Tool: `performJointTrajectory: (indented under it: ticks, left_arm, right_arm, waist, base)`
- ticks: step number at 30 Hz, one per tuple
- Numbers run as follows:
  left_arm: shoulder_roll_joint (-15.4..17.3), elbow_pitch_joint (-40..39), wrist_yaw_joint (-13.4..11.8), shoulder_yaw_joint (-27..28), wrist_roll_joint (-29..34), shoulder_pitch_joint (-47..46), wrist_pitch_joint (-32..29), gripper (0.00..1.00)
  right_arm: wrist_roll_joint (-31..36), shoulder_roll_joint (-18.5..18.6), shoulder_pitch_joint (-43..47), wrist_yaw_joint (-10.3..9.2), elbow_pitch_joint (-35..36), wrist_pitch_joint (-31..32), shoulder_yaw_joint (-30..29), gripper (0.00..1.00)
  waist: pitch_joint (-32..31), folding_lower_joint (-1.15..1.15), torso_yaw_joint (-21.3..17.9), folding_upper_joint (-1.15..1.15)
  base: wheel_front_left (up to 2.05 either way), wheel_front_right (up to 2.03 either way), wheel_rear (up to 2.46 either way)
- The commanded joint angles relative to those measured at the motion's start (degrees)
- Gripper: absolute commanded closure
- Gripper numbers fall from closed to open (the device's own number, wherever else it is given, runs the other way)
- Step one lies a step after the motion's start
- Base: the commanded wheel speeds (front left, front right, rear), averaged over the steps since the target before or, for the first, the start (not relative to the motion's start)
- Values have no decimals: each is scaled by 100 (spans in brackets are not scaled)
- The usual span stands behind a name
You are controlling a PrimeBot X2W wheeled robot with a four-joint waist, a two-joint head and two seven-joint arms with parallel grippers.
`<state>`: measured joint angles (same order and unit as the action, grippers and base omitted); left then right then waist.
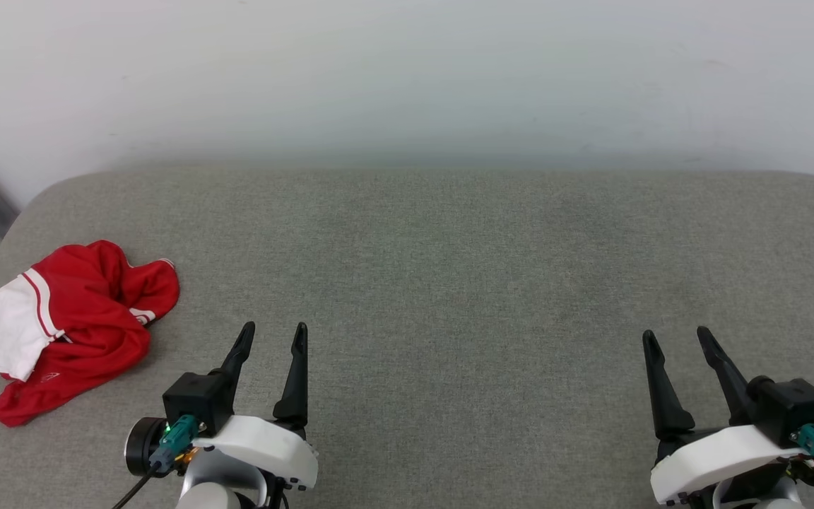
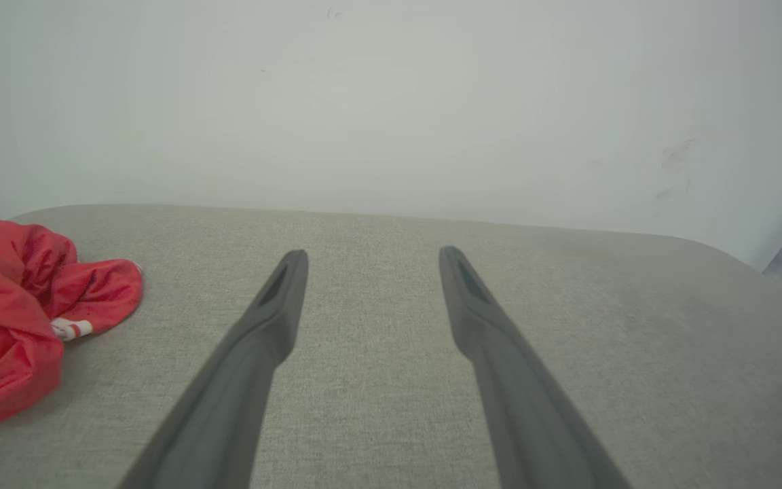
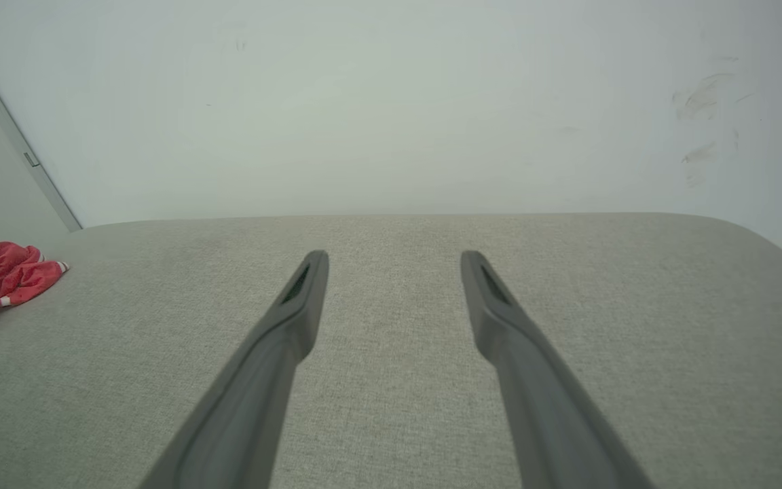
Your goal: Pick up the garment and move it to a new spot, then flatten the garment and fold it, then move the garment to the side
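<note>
Left gripper (image 1: 274, 327): two long, tapering black fingers (image 1: 294, 382) on a black box-shaped housing (image 1: 198, 399), mounted over a glossy white moulded shell (image 1: 258, 444). A teal connector (image 1: 179, 433) with a brass-coloured collar enters the housing's side. A black cable (image 1: 135, 488) leads from it, and a small green light (image 1: 167, 426) glows alongside. Right gripper (image 1: 675, 334): same build, with its own teal connector. Seen close in the wrist views, the fingers read matte dark grey, each with a narrow slot (image 2: 274, 285) near its tip.

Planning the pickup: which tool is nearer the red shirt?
Left. The left tool sits just right of the shirt, not touching it; the right tool is far across the surface.
</note>
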<state>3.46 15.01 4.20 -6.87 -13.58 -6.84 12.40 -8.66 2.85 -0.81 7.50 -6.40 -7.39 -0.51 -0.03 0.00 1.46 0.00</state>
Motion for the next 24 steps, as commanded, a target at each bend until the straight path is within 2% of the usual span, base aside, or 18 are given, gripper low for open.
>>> performJointTrajectory:
  ticks: [1, 24]
  left_arm:
    - [25, 2, -28, -14, 134, -77, 62, 0]
    - [-9, 243, -105, -90, 801, -167, 294, 0]
  right_arm:
    - [98, 5, 57, -2, 6, -41, 14, 0]
    - [655, 4, 44, -2, -115, -236, 60, 0]
  waist:
    - [0, 0, 2, 0]
    - [16, 0, 55, 0]
  base:
    - [0, 0, 0]
    - [0, 0, 0]
